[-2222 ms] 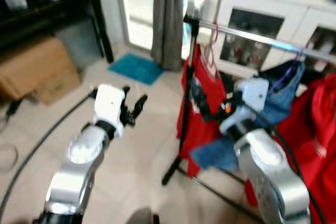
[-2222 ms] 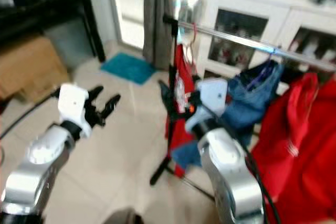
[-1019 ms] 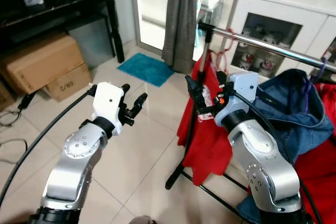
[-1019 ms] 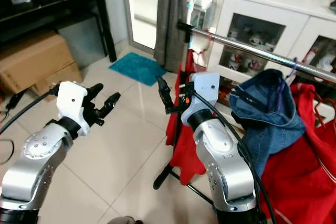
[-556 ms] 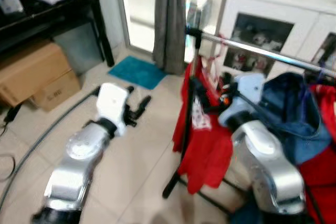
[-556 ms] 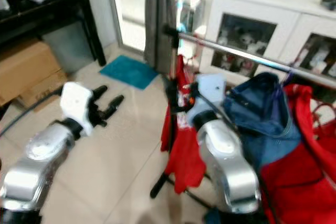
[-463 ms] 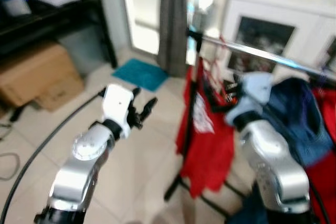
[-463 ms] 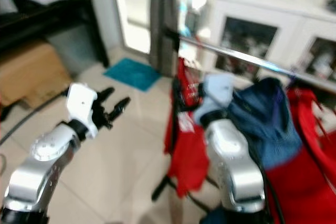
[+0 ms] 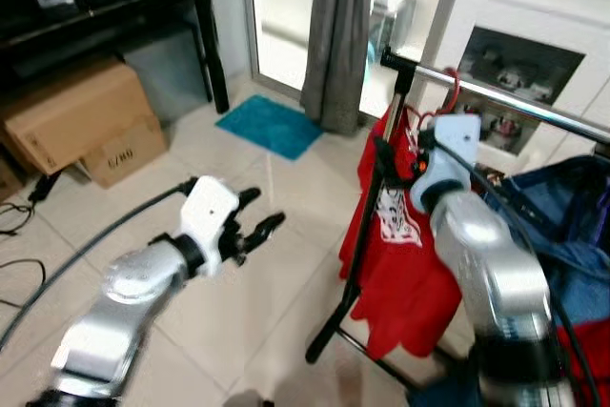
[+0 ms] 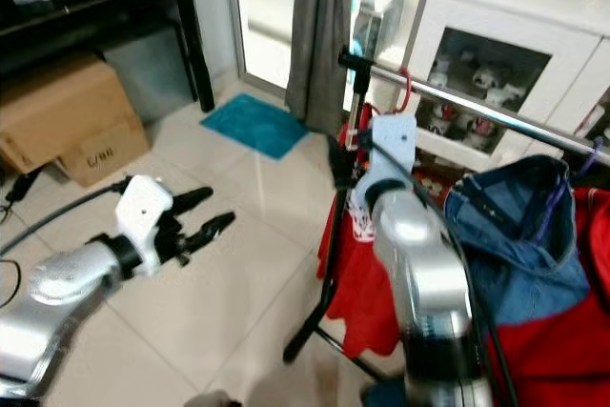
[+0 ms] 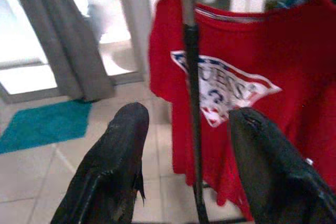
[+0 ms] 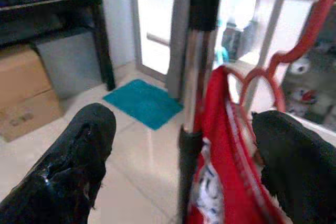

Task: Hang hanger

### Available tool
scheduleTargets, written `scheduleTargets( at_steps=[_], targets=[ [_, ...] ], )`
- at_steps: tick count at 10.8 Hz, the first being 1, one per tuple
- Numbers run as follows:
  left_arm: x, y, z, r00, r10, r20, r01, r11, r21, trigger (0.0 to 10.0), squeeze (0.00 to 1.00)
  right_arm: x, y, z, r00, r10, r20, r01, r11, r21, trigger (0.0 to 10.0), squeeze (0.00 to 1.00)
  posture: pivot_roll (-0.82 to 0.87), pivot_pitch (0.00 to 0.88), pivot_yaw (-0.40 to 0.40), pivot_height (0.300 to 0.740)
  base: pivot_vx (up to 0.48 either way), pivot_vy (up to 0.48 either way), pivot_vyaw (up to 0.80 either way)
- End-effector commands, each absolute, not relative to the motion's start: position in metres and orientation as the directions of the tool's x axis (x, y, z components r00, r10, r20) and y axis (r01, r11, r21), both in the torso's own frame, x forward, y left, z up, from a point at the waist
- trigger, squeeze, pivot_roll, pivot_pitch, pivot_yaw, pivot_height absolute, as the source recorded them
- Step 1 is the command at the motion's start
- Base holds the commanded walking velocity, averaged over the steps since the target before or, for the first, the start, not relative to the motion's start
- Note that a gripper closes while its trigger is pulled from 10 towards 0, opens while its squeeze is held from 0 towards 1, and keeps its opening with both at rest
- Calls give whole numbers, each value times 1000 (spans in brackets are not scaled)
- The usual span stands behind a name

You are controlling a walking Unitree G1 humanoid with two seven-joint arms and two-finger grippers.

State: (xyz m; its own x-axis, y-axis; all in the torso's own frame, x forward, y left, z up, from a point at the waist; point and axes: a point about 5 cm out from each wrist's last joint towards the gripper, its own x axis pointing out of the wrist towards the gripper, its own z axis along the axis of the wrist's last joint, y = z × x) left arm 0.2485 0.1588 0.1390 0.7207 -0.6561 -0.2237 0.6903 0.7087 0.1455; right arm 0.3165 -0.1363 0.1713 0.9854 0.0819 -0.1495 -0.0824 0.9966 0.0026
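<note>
1. Left of the frame: my left gripper hovers over the tiled floor, fingers spread and holding nothing. It points toward the rack, yet sits well apart from it.

2. Centre: the rack's black upright post carries the chrome rail, which runs off to the upper right.

3. Just right of the post: the red hanger has its hook over the rail, and the red T-shirt drapes from it down beside the post.

4. Right of centre: my right gripper is raised close to the post's top — in the right wrist view its two fingers stand wide open, empty, with the post and the hanger's neck between them.

5. Key relation, as I judge it: the hanger lies directly ahead of the right gripper, its long axis roughly across the rail; the right arm is far nearer than the left.

6. Far right: a blue denim garment hangs further along the rail.
</note>
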Motion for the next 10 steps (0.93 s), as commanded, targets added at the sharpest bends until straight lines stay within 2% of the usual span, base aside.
scheduleTargets(
  at_steps=[1, 4, 8, 9, 10],
  targets=[
    [248, 159, 143, 693, -684, -226, 718, 681, 144, 10000, 0, 323, -142, 177, 987, 50, -155, -52, 999, -12, 10000, 0, 68, 0, 0, 723, 0, 0, 0],
    [243, 169, 144, 622, -729, -285, 780, 608, 148, 10000, 0, 353, -152, 181, 973, 31, -230, -40, 999, -34, 10000, 0, 78, 0, -11, 723, 0, 0, 0],
    [244, 170, 145, 585, -755, -298, 808, 574, 133, 10000, 0, 373, -178, 174, 947, 30, -318, -29, 1000, 8, 10000, 0, 71, 0, -7, 723, 0, 0, 0],
    [245, 167, 146, 570, -765, -298, 819, 560, 128, 10000, 0, 378, -186, 169, 940, 27, -339, -18, 999, 30, 3294, 0, 71, 0, -7, 723, 0, 0, 0],
    [246, 167, 146, 564, -768, -305, 823, 554, 128, 10000, 0, 380, -188, 168, 935, 43, -353, -34, 999, 32, 0, 0, 74, 0, -8, 723, 0, 0, 0]
  ],
)
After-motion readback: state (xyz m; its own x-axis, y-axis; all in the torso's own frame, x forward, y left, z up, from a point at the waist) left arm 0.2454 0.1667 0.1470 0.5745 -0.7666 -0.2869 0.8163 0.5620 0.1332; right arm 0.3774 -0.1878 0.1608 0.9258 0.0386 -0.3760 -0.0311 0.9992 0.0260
